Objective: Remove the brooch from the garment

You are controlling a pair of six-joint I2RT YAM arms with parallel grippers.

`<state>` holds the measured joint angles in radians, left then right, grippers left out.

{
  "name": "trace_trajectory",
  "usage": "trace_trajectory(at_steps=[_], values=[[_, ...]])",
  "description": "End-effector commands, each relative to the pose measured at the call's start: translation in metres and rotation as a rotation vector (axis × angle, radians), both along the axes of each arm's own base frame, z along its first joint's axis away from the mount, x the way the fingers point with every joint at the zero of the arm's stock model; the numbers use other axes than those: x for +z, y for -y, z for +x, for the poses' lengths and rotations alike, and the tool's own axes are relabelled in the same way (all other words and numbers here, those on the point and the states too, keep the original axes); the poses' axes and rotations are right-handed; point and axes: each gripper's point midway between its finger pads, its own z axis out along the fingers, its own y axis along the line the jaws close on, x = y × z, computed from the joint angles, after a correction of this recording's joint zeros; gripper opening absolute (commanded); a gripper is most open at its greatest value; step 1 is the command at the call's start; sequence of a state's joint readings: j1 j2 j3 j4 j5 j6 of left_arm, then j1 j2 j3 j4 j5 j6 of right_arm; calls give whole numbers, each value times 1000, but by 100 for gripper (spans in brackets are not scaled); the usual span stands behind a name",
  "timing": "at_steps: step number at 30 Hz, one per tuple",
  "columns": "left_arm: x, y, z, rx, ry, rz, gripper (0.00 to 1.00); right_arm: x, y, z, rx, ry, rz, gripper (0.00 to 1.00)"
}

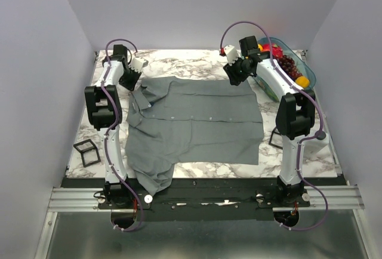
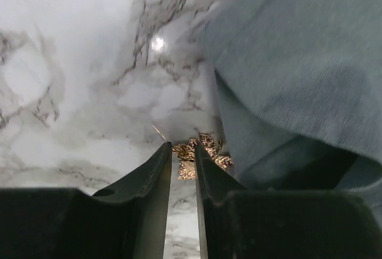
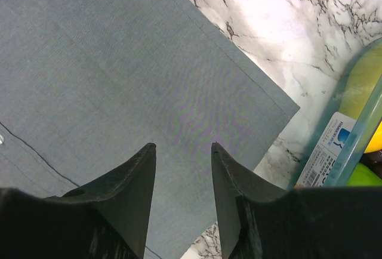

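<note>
The garment (image 1: 197, 122) is a grey button-up shirt spread flat on the marble table. The brooch (image 2: 190, 151), a small gold-and-dark flower-shaped pin, shows only in the left wrist view. It sits just off the garment's (image 2: 310, 44) edge, over bare marble, with a thin needle sticking out to its upper left. My left gripper (image 1: 130, 83) (image 2: 182, 147) is at the shirt's far left corner, its narrow jaws closing on the brooch just beyond their tips. My right gripper (image 1: 234, 75) (image 3: 184, 147) hangs open over the garment's (image 3: 119, 62) far right corner, with nothing between its fingers.
A teal bin (image 1: 310, 71) (image 3: 352, 145) holding grapes and yellow fruit stands at the back right, close to the right arm. A black wire-frame cube (image 1: 87, 153) sits at the left table edge. Another dark frame (image 1: 276, 139) lies by the right arm.
</note>
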<state>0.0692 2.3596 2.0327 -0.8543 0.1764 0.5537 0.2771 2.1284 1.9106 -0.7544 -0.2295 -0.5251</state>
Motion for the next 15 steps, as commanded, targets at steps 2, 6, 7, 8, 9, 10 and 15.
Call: trace_trajectory(at_steps=[2, 6, 7, 8, 9, 10, 15], values=[[-5, -31, -38, 99, -65, 3, 31, -5, -5, -7, 22, -18, 1, 50], [1, -48, -49, 132, -67, 10, 32, -6, -7, -8, 24, -23, 6, 50], [5, -46, -49, 129, -56, -19, 33, -5, -7, -7, 23, -20, 6, 50], [18, -42, -46, 123, -24, -52, 36, -5, -7, -7, 23, -19, 6, 50], [23, -43, -49, 129, -13, -89, 39, -5, -8, -6, 26, -18, 5, 50], [30, -39, -50, 126, 6, -127, 48, -4, -8, -6, 25, -16, 7, 50], [53, -21, -58, 129, 53, -244, 60, -6, -7, -5, 23, -16, 3, 50]])
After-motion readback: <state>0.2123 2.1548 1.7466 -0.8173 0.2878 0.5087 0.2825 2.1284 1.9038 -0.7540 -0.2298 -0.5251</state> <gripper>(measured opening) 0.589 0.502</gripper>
